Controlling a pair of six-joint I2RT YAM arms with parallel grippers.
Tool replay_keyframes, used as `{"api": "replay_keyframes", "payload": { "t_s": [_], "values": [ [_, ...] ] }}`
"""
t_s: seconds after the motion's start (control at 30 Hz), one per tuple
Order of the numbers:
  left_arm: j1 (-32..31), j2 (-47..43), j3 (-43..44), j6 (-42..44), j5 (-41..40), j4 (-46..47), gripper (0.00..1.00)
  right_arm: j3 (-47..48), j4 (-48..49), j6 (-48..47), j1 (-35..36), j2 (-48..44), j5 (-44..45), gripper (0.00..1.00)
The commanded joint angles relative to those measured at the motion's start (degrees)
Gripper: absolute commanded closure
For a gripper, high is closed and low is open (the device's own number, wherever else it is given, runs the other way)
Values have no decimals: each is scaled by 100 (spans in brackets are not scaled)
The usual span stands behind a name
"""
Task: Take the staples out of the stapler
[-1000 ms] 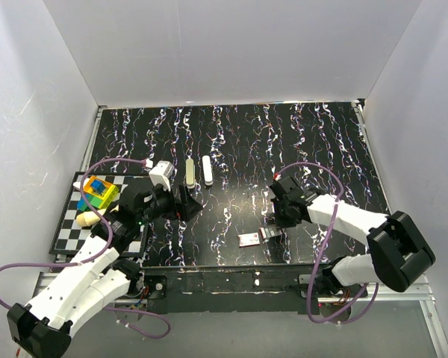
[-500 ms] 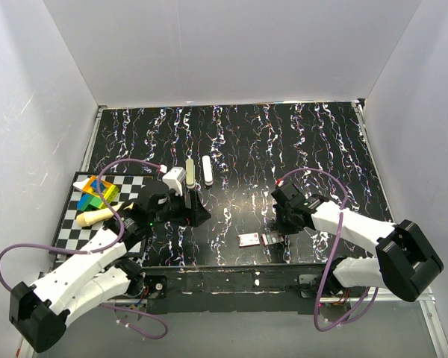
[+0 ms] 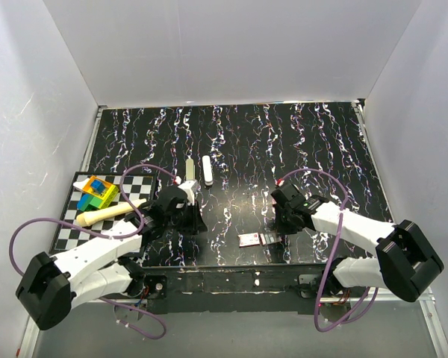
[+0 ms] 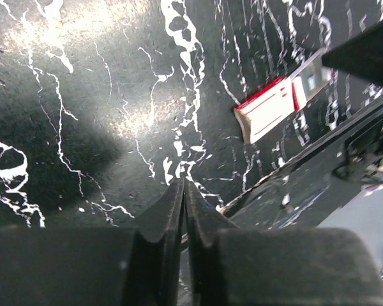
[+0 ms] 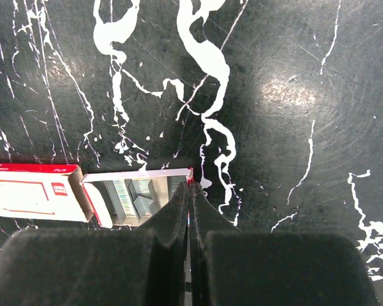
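The stapler (image 3: 190, 171) lies at the table's left middle as a long beige piece with a white piece (image 3: 207, 170) beside it. My left gripper (image 3: 197, 222) (image 4: 183, 183) is shut with nothing in it, low over the bare table, nearer than the stapler. A small red-and-white box (image 5: 32, 191) (image 3: 248, 239) (image 4: 268, 111) lies near the front edge, its tray (image 5: 137, 173) slid out. Ribbed silvery staples (image 5: 122, 192) lie in the tray. My right gripper (image 5: 190, 185) (image 3: 276, 231) is shut, its tips at the tray's right end.
A chequered board (image 3: 67, 227) lies at the left with coloured blocks (image 3: 97, 192) and a beige stick (image 3: 108, 214) on it. The table's front edge (image 3: 231, 266) runs just in front of the box. White walls stand on three sides.
My left gripper has come nearer and lower, away from the stapler, and has gone from open to shut. My right gripper has shifted slightly toward the box and stayed shut.
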Motion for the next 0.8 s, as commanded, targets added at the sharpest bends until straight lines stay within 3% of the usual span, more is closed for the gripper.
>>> {"api": "replay_keyframes", "payload": {
  "t_s": [0.0, 0.77],
  "values": [
    [-94, 226, -94, -101, 129, 389, 100, -90, 107, 127, 58, 138, -96, 99],
    [-859, 1923, 345, -277, 41, 961, 100, -11, 150, 232, 67, 182, -52, 99]
  ]
}}
